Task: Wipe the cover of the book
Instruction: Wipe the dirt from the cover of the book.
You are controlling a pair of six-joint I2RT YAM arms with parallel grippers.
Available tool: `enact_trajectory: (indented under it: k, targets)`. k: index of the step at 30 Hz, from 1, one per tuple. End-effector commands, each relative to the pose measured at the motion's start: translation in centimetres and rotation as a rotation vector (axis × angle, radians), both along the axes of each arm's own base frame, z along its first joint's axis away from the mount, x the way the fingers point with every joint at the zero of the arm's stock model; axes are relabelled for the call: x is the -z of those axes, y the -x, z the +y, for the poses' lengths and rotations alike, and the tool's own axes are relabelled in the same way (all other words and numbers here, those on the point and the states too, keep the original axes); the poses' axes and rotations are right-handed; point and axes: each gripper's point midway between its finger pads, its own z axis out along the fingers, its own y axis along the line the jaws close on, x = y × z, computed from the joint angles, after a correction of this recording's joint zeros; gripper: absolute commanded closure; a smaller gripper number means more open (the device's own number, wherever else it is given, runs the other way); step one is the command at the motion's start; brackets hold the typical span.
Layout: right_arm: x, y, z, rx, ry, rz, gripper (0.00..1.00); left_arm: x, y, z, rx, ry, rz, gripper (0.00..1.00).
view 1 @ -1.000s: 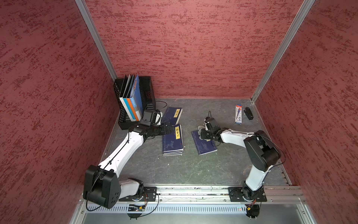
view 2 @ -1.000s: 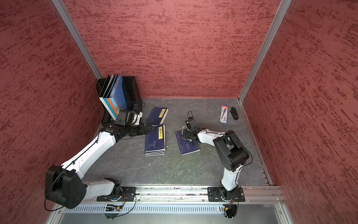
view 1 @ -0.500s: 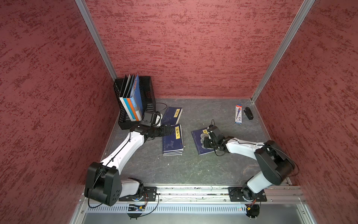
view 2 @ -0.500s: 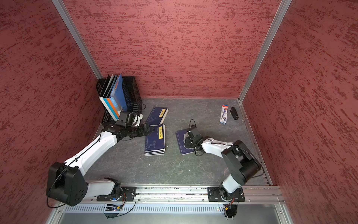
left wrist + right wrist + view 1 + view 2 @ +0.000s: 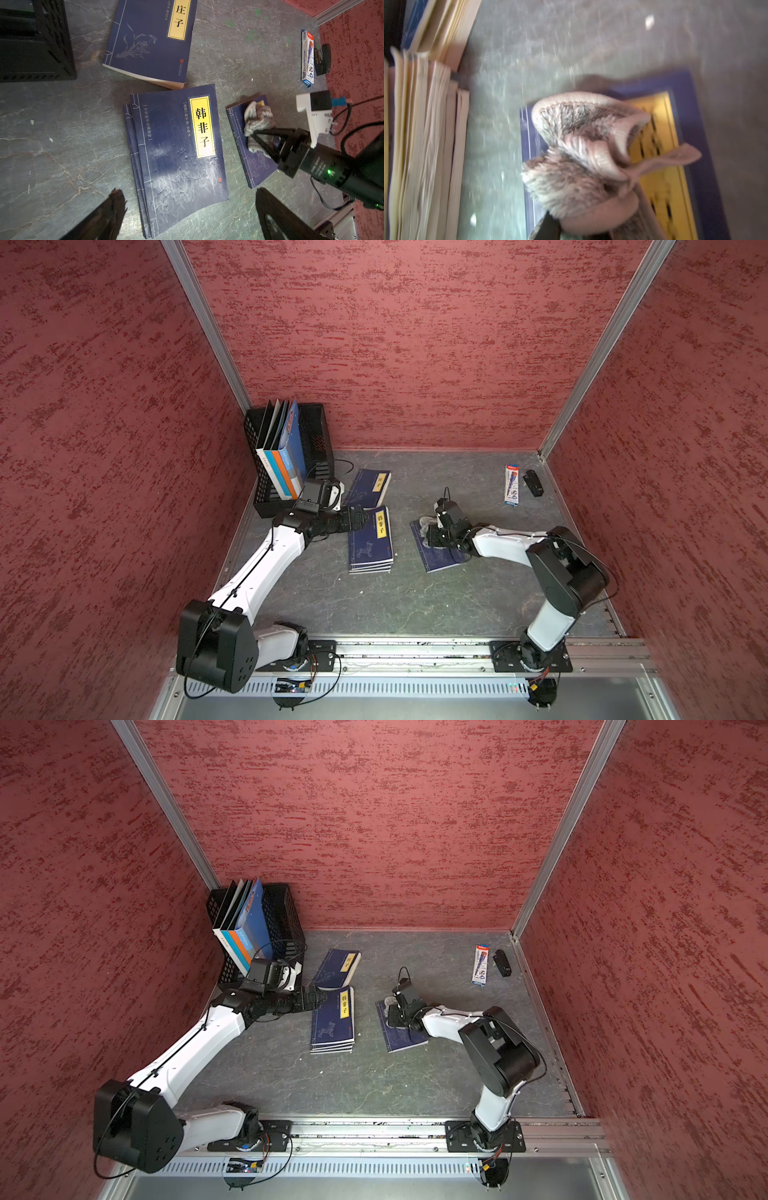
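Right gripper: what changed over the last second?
Right gripper, shut on the cloth, wiped toward the near end of the book, then back toward its far end. Left gripper stayed open over the book stack; books unmoved.

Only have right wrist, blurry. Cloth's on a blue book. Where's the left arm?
Observer: At the far corner of the stack, left jaws wide open, empty.
Operator: Which end of the book is the cloth on?
Observer: The cloth is on the far end of the book; its near end is bare.
Operator: Other clutter?
Observer: A pen box in the far right corner.
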Motion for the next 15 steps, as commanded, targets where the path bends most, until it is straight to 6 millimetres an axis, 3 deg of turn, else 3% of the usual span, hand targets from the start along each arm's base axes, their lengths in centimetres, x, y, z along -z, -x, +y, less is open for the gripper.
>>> enact_trajectory:
  k: [1, 3, 6, 15]
  targets:
    - [5.0, 8.3, -2.2, -0.022, 0.099, 0.248, 0.87, -0.1, -0.5, 0.1, 0.006, 0.0, -0.011, 0.01]
    - [5.3, 9.8, -2.4, -0.017, 0.102, 0.265, 0.86, 0.1, -0.6, 0.1, 0.006, -0.001, -0.008, 0.01]
    - [5.3, 9.2, -2.4, 0.0, 0.101, 0.233, 0.86, 0.3, -0.6, 0.2, 0.001, 0.001, -0.006, 0.01]
    - [5.1, -1.1, 1.0, -0.043, 0.096, 0.138, 0.86, -0.5, -0.4, 0.1, -0.001, 0.012, -0.026, 0.01]
